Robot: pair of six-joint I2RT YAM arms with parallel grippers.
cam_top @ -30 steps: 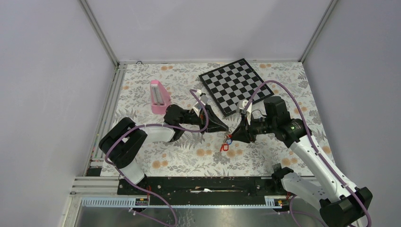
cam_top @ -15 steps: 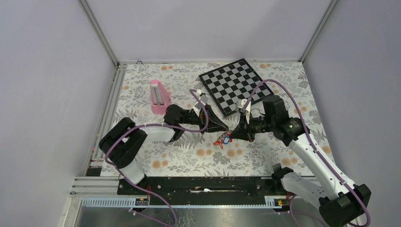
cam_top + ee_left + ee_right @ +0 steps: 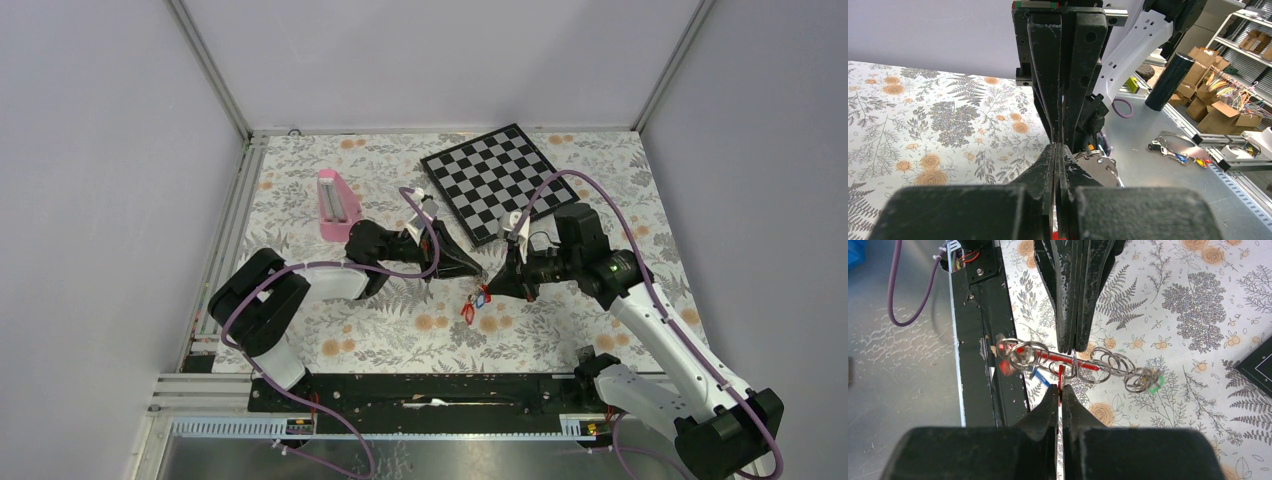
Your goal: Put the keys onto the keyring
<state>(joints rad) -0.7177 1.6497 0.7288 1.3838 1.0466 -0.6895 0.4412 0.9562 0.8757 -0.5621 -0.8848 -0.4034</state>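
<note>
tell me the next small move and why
Probably a slight opening of the right gripper while the left gripper holds steady. Both are shut: the left pinches the keyring by a metal ring, the right a red strip under it, so opening would release that strip.

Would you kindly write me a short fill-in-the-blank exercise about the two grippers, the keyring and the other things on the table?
1. The left gripper and the right gripper both have their jaws ___.
2. Their fingertips meet at the keyring, whose visible bar is coloured ___.
3. The block to one side of the chessboard is coloured ___.
4. That block lies on the ___ arm's side of the table.

Missing words: shut; red; pink; left.
</note>
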